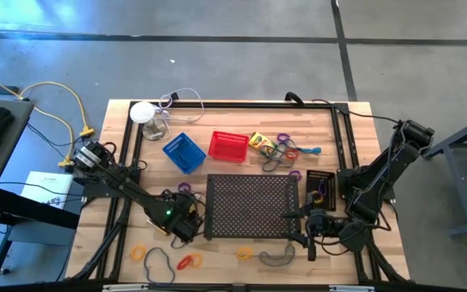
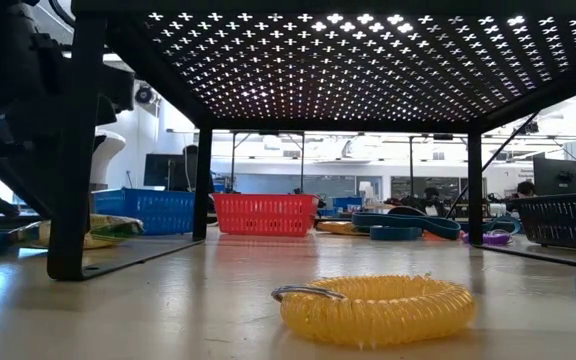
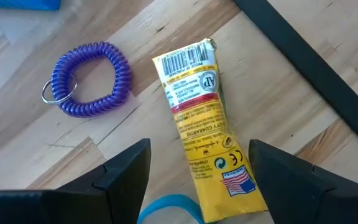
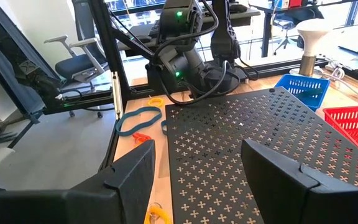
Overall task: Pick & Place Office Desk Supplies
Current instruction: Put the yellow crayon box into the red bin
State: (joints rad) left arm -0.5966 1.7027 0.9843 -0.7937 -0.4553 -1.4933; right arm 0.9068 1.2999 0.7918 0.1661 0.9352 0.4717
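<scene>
A yellow crayon box [image 3: 202,127] lies flat on the wooden table beside a purple coil loop [image 3: 89,80]. My left gripper [image 3: 197,180] hangs open over them, at the black perforated tray's left side [image 1: 181,217]. The box's nearer end lies between the fingers, and I see no touch. A blue loop [image 3: 166,206] shows just under the gripper. My right gripper [image 4: 197,174] stands open above the tray's right end [image 1: 310,231] with nothing between its fingers. A second crayon box [image 1: 260,141] lies at the far side by the red basket [image 1: 228,146].
The raised black perforated tray [image 1: 250,207] fills the table's middle. A blue basket [image 1: 183,152] and a black basket [image 1: 321,186] stand around it. Several coil loops lie near the front edge, among them a yellow one [image 2: 373,308]. A white disc [image 1: 142,111] sits at the far left.
</scene>
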